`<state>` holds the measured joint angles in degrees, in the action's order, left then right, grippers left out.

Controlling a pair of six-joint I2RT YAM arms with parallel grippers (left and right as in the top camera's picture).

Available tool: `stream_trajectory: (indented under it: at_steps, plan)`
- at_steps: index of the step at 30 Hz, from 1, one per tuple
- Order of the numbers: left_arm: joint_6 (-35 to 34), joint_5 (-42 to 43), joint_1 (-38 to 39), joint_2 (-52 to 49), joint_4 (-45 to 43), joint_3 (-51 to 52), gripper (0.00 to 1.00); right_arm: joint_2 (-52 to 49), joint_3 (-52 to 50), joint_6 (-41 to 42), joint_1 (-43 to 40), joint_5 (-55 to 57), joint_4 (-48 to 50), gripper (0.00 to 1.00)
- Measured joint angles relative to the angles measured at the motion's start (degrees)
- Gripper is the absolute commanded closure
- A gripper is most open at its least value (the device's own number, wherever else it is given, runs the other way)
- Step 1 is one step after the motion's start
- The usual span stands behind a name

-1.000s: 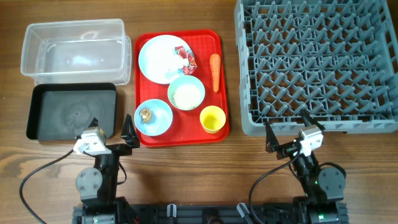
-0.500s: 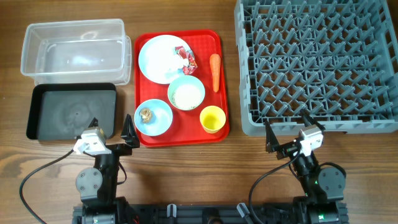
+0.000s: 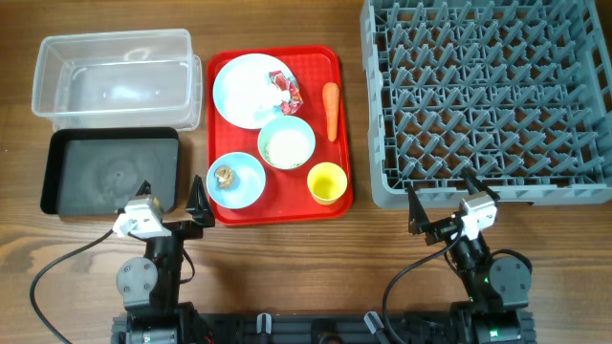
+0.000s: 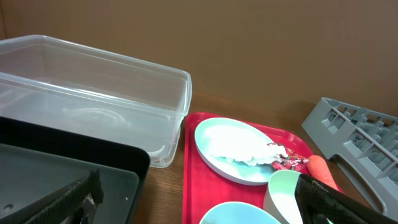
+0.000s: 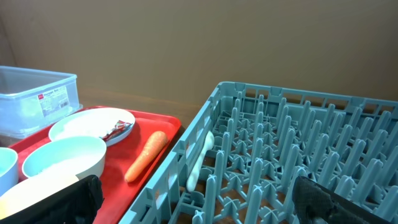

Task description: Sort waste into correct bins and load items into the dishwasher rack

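On the red serving tray (image 3: pixel 339 67) lie a pale-blue plate (image 3: pixel 244 91), a red-and-white wrapper (image 3: pixel 285 89) at its rim, an orange carrot (image 3: pixel 331 110), a bowl of white rice (image 3: pixel 286 143), a bowl (image 3: pixel 239 182) with a brown scrap (image 3: pixel 225 176), and a yellow cup (image 3: pixel 326 182). The clear tub (image 3: pixel 115 76) and black tray (image 3: pixel 110 172) sit at the left. The grey rack (image 3: pixel 488 96) is at the right. My left gripper (image 3: pixel 170 191) is open and empty before the black tray and red tray. My right gripper (image 3: pixel 443 194) is open and empty at the rack's front edge.
The left wrist view shows the tub (image 4: pixel 93 93), black tray (image 4: pixel 62 174), plate (image 4: pixel 239 149) and carrot (image 4: pixel 320 169) ahead. The right wrist view shows the rack (image 5: pixel 298 149), a white sliver (image 5: pixel 199 162) at its left edge, and the carrot (image 5: pixel 146 155). Bare wood lies between the arms.
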<state>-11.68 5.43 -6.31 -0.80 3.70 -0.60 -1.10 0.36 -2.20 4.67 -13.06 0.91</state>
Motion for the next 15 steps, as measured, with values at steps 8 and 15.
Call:
stream_trajectory:
  at_steps: [8, 15]
  plan:
    - [0.0, 0.0, 0.0, 0.0, 0.0, 0.0, 0.0, 0.0, 0.0, 0.0, 0.0, 0.0, 0.0, 0.0]
    - [-0.2, 0.0, 0.0, 0.0, 0.0, 0.0, 0.0, 0.0, 0.0, 0.0, 0.0, 0.0, 0.0, 0.0]
